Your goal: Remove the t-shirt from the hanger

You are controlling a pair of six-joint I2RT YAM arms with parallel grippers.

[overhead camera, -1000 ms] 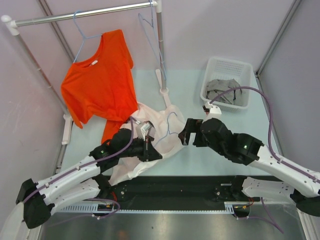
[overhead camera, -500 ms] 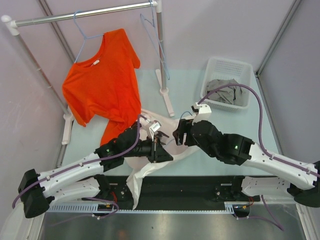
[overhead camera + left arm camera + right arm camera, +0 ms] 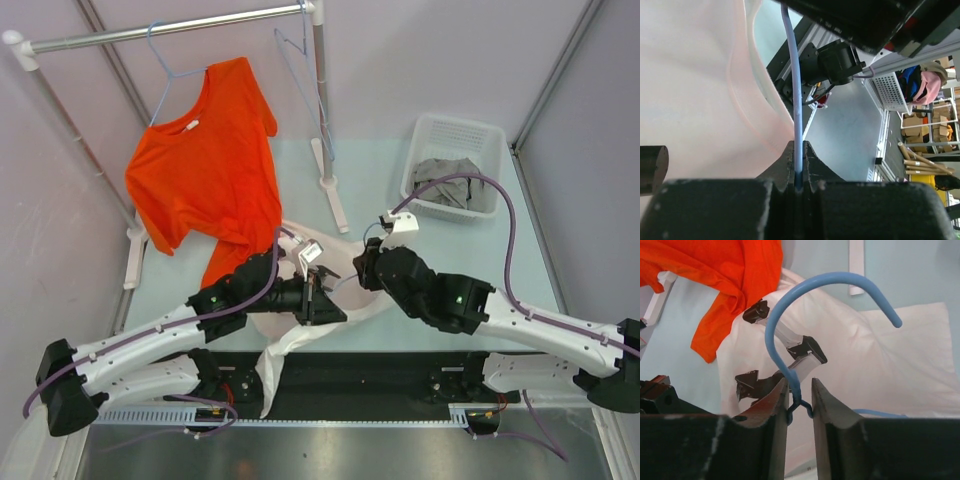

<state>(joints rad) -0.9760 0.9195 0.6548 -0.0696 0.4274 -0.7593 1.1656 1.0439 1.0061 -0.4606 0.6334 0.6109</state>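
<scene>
A white t-shirt point(image 3: 286, 345) lies crumpled on the table between my two arms, with a blue wire hanger point(image 3: 840, 275) still in it. My left gripper point(image 3: 322, 300) is shut on a straight stretch of the hanger wire point(image 3: 796, 100), and the white t-shirt point(image 3: 690, 75) hangs just beside it. In the left wrist view that gripper point(image 3: 799, 172) pinches the wire tightly. My right gripper point(image 3: 800, 390) has its jaws against both sides of the twisted neck under the hook. From above, this gripper point(image 3: 362, 272) sits just right of the left one.
An orange t-shirt point(image 3: 205, 160) hangs on a hanger from the rack rail point(image 3: 170, 30) at back left, its hem reaching the table. An empty hanger point(image 3: 300, 60) hangs by the rack post point(image 3: 322, 120). A white basket point(image 3: 452, 130) with grey clothes point(image 3: 450, 180) stands back right.
My right gripper moved left to the hanger and closed from wide open onto its neck. The left arm lifted the hanger and white shirt a little.
</scene>
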